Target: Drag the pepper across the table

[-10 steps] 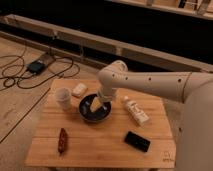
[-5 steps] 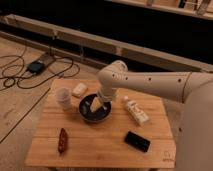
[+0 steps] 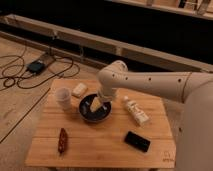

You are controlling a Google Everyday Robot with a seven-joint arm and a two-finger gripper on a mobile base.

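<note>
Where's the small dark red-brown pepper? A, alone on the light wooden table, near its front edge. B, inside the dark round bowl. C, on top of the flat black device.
A: the dark red-brown pepper lies alone on the light wooden table, while the gripper hovers over the dark round bowl.

Wood floor [image 3: 15,117] w/ black cables [image 3: 17,80], dark wall [image 3: 150,27].

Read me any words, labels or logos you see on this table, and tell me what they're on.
Logo at the table corner: too blurred to read.
White package: dark marks, unreadable.
Claw over the bowl: no text visible.
</note>
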